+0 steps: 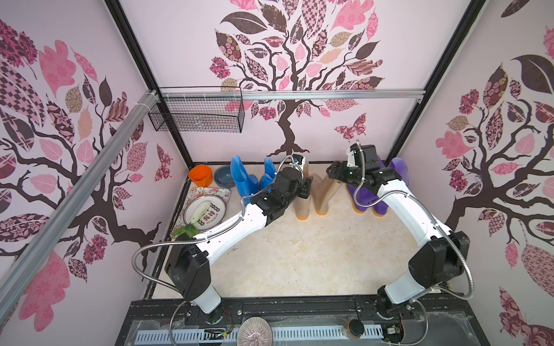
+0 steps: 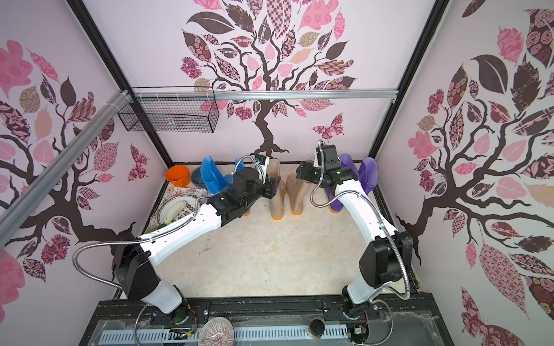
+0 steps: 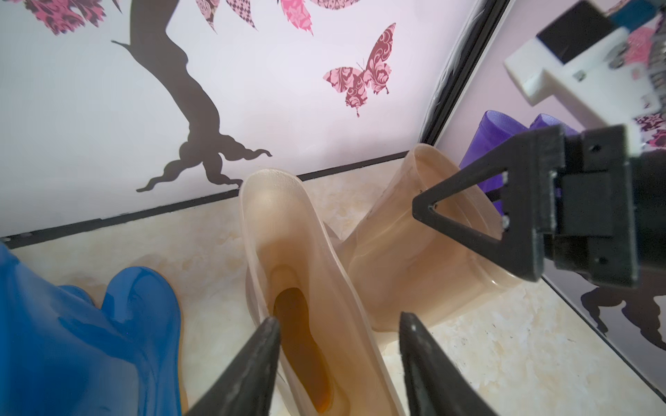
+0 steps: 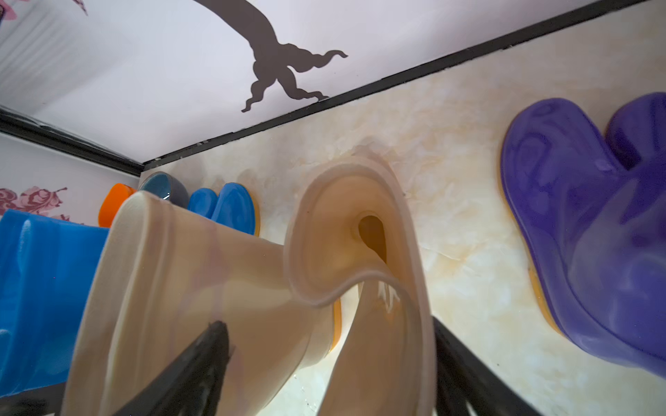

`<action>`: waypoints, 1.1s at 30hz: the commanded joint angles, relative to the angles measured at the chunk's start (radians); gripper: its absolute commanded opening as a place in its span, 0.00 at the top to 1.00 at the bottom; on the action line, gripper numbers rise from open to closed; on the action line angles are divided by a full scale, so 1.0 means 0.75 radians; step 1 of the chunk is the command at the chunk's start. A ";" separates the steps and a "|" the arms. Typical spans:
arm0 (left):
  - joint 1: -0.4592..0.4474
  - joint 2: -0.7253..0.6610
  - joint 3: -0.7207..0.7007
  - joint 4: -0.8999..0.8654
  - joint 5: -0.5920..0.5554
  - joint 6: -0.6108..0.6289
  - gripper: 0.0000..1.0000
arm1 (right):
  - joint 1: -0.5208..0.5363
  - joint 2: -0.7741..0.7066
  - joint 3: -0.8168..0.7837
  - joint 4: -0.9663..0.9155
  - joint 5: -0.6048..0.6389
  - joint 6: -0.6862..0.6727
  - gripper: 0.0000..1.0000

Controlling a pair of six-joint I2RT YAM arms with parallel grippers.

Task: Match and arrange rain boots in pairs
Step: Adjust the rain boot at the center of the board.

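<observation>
Beige translucent rubber sits under both arms: the two beige boots (image 1: pixel 323 194) stand upright on orange-yellow soles at the middle of the back wall (image 1: pixel 314 140), side by side, shafts leaning apart in a V. The blue boots (image 1: pixel 241 176) stand paired on one side of them and the purple boots (image 1: pixel 400 170) on the other, in the corner. Judged from this, all three colours are matched, and the step in hand is letting go of the beige pair and getting clear.

The left arm (image 1: pixel 239 221) holds its jaws moderately apart over the beige boot nearer the blue pair. In its wrist view one fingertip (image 3: pixel 259 342) lies across the boot's mouth and the other outside the wall, gripping nothing. The right arm (image 1: pixel 398 197) has its jaws spread wide to either side of the other beige boot's shaft top, whose soft rim is buckled inward; they do not appear to pinch it.

To do this well, each arm should rise straight up until the fingertips clear the rims, and only then draw back over the pale worktop (image 1: pixel 284 254). A sideways pull could snag the floppy shafts and tip a boot into its neighbour. The arms are near each other, so moving one at a time seems safer.
</observation>
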 commanded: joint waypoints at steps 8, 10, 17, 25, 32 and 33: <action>-0.006 -0.050 0.077 -0.159 -0.077 0.080 0.38 | 0.003 -0.023 0.074 -0.101 0.096 -0.155 0.00; -0.004 -0.040 0.114 -0.205 -0.079 0.092 0.38 | 0.003 -0.029 0.073 -0.099 0.110 -0.164 0.00; -0.004 -0.038 0.203 -0.275 -0.040 0.147 0.38 | 0.003 -0.060 0.134 -0.109 0.147 -0.224 0.00; -0.003 -0.101 0.270 -0.306 -0.023 0.217 0.38 | 0.003 -0.156 0.166 -0.066 0.162 -0.285 0.00; 0.044 -0.251 0.227 -0.369 -0.086 0.272 0.38 | -0.005 -0.380 0.001 0.055 0.259 -0.365 0.00; 0.051 -0.300 0.205 -0.375 -0.109 0.293 0.38 | -0.014 -0.432 -0.045 0.082 0.269 -0.377 0.00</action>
